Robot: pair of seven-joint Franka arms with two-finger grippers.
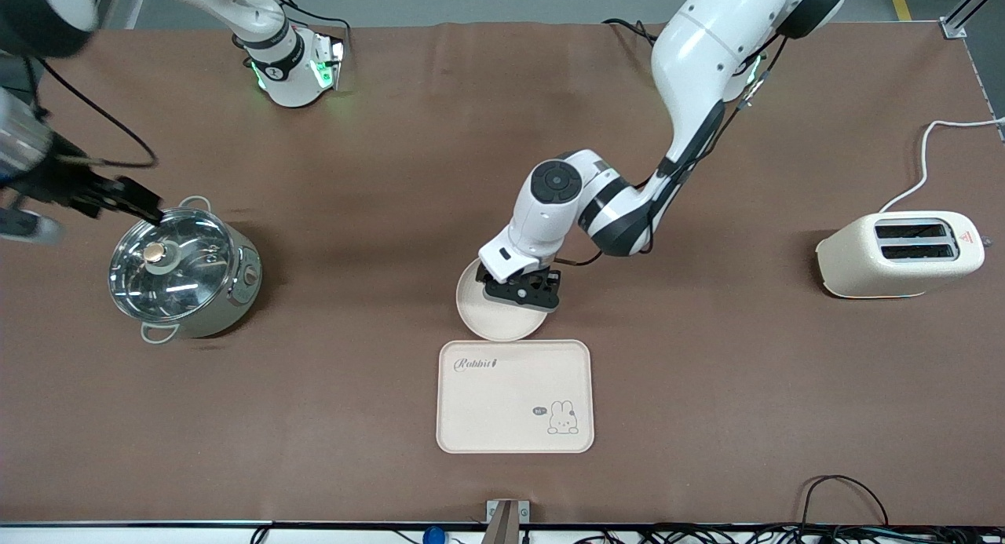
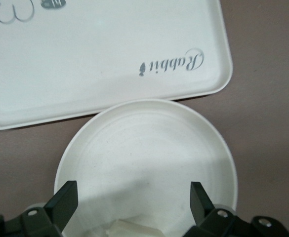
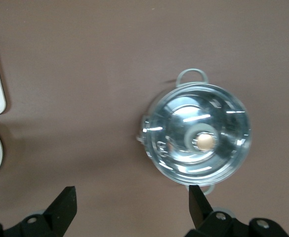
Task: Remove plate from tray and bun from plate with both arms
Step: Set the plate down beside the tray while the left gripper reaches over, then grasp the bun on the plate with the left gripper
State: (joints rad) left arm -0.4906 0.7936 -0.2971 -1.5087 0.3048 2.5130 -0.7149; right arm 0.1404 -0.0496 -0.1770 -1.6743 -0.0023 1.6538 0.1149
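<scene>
Left gripper (image 2: 132, 197), jaws spread, hangs over the plate (image 2: 149, 143) beside the tray (image 2: 85, 64).

A brown worktop (image 1: 707, 387) carries a lidded steel pot (image 1: 184, 273), a round plate (image 1: 496, 307) just beside a rabbit-printed tray (image 1: 514, 399) nearer the camera, and a cream toaster (image 1: 899, 253).

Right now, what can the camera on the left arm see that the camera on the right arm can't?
Only the left wrist view shows most of the plate, the tray's "Rabbit" lettering, and the left tool open over the plate with something pale, maybe the bun, at the picture's edge.

Only the right wrist view shows the shiny pot with its glass lid and the right tool, open over the brown table.

Both show the tray, plate and table.
</scene>
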